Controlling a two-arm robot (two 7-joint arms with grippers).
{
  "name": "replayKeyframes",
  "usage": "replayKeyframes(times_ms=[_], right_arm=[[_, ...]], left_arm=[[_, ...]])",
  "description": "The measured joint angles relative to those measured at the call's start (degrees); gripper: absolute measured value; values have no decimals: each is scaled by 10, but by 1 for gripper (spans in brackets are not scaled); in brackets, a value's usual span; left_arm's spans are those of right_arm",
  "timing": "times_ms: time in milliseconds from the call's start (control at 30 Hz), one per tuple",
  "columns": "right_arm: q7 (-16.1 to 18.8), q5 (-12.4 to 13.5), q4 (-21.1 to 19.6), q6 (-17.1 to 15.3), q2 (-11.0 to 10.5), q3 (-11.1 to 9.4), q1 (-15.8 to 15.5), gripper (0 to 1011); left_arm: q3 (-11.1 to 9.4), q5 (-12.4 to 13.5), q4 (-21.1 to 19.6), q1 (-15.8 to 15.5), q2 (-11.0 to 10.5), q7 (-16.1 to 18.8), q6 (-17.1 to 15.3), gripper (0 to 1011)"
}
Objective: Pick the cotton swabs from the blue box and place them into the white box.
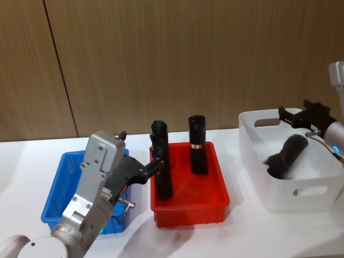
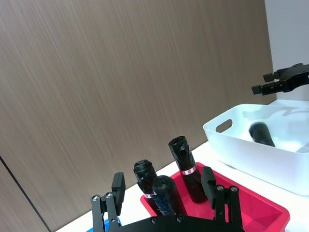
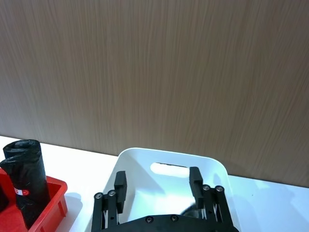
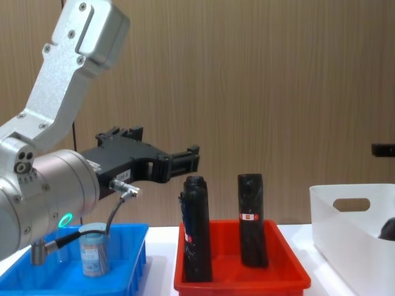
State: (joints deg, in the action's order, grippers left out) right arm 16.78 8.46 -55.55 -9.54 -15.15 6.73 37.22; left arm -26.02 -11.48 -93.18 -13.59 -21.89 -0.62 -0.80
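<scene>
One jar of cotton swabs (image 4: pixel 94 250) with a pale lid stands upright in the blue box (image 4: pixel 137 256), which sits at the table's left (image 1: pixel 60 180). My left gripper (image 1: pixel 154 164) hovers above the box's right side, open and empty, and points toward the red tray. Its fingers (image 2: pixel 118 186) stand wide apart in the left wrist view. The white box (image 1: pixel 301 188) is at the right. My right gripper (image 1: pixel 286 115) is open and empty above that box's far rim (image 3: pixel 169 155).
A red tray (image 1: pixel 188 201) between the two boxes holds tall black cylinders (image 1: pixel 197 144) standing upright, close to my left gripper's fingertips. Another black cylinder (image 1: pixel 287 156) lies inside the white box. A wood-panel wall runs behind the table.
</scene>
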Motion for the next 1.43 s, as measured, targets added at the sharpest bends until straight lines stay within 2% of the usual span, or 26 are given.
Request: replayKeyframes(times_ms=[300, 1433], right_arm=[[-3, 6, -8, 3, -3, -4, -9, 1002], [-7, 12, -33, 3, -8, -9, -25, 1002]], left_arm=[[0, 0, 0, 0, 0, 0, 0, 1000], [0, 0, 0, 0, 0, 0, 0, 1000]])
